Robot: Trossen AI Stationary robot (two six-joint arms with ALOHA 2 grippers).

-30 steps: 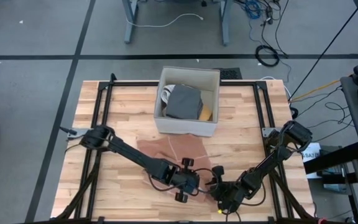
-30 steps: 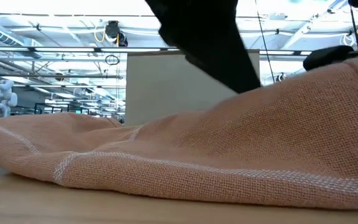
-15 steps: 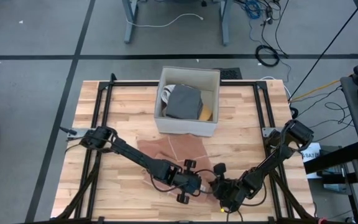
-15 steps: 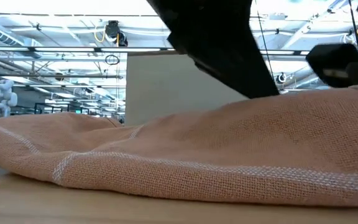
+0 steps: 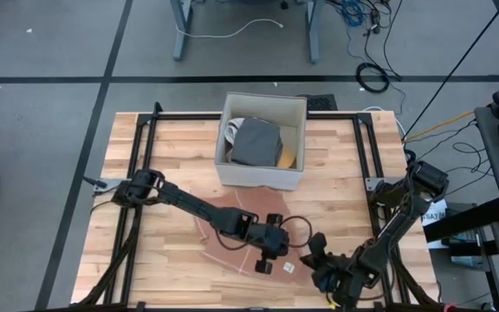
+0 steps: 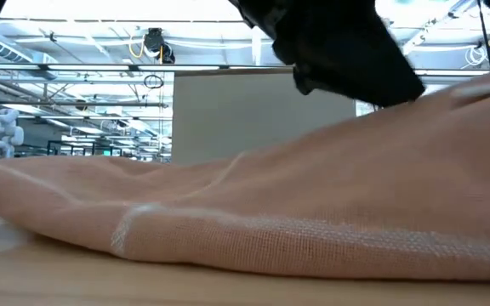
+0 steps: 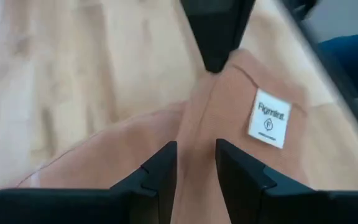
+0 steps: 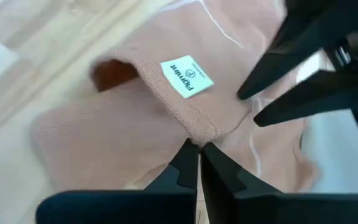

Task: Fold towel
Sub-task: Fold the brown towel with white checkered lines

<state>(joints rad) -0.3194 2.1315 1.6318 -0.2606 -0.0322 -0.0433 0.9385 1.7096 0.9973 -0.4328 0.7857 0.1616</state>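
The landmark is the towel's white label (image 8: 187, 76), sewn beside one hem of the salmon-pink towel (image 5: 232, 212).

Nearer the table's front edge than the left gripper, the right gripper (image 8: 198, 155) has its fingers pressed together on the folded hem just beside the label; a thin ridge of cloth runs between the tips, so it holds the towel there. In the overhead view this gripper (image 5: 319, 256) sits at the towel's front right corner, farther from the front edge than the label.

Next back, the left gripper (image 7: 195, 165) straddles a band of the same cloth with a narrow gap between its fingers; the band passes between them, with the label (image 7: 270, 116) a little ahead and to one side. Whether these fingers actually pinch the cloth cannot be told. Overhead, this gripper (image 5: 271, 241) lies just beside the label, on the side away from the right gripper.

Farther still, the towel spreads flat on the wooden table (image 5: 171, 147), from the label toward the cardboard box (image 5: 262, 130) at the table's rear. That box holds a grey folded cloth (image 5: 255, 140).

The governing relation: both grippers sit on the label end of the towel, near each other, with the free bulk of the cloth lying beyond them toward the box. A fold would therefore likely carry the held hem away from the front edge, over that bulk.
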